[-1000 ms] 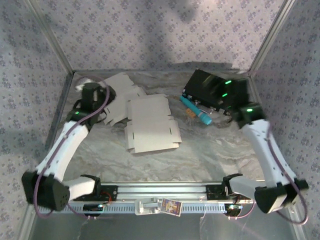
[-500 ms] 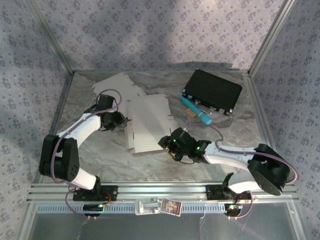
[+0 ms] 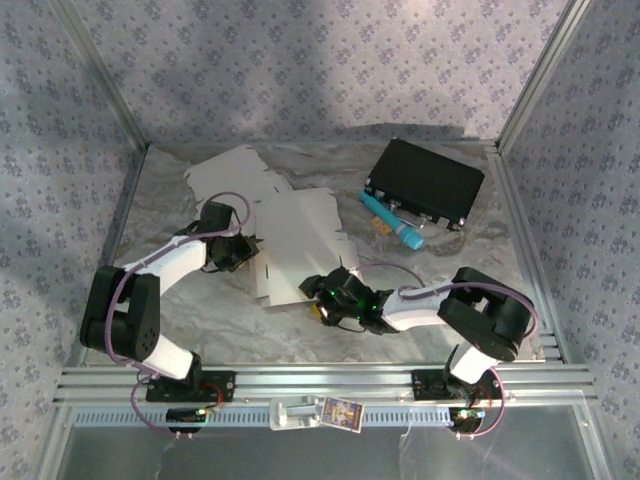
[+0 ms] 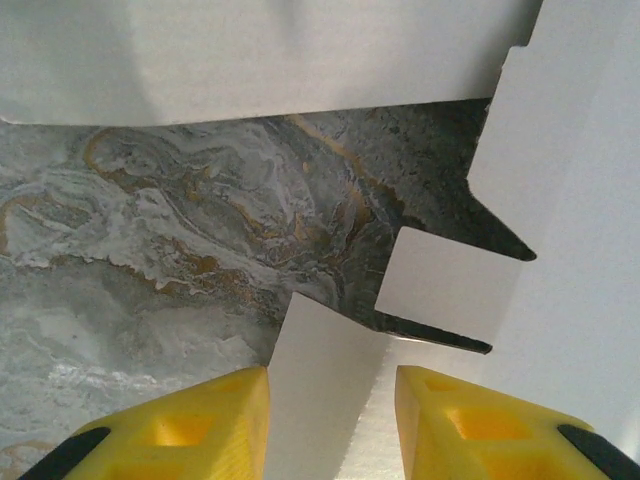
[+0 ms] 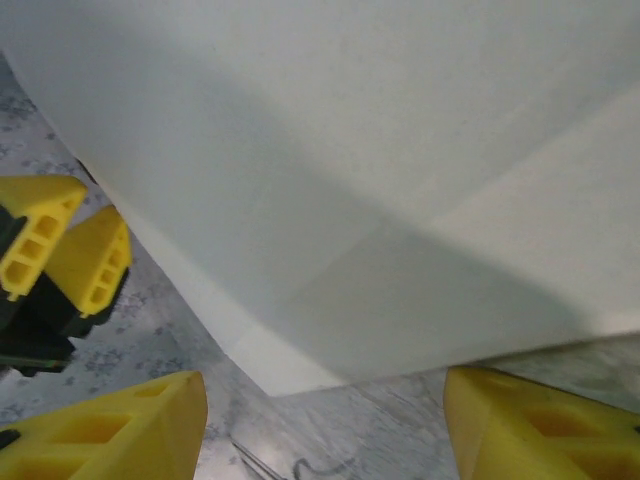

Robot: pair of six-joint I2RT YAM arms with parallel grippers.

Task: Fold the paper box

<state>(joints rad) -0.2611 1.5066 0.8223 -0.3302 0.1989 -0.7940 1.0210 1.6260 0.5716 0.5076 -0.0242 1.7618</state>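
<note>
A flat white paper box blank (image 3: 300, 245) lies on the marbled table, mid-left. My left gripper (image 3: 240, 250) sits low at the blank's left edge. In the left wrist view its yellow fingers (image 4: 180, 430) stand open (image 4: 332, 420), with a white side flap (image 4: 325, 380) lying between them. My right gripper (image 3: 325, 297) is at the middle of the blank's near edge. Seen from the right wrist, the blank (image 5: 380, 150) rises just ahead of that wide open gripper (image 5: 320, 430), with its corner (image 5: 290, 370) over bare table between the two fingers.
A second white blank (image 3: 235, 175) lies at the back left. A black case (image 3: 425, 182) stands at the back right, with a teal marker (image 3: 392, 222) in front of it. Metal frame rails and patterned walls close in the table.
The right arm swung from the back right down to the blank's near right corner, then crept left. The left arm dropped to the blank's left edge.
</note>
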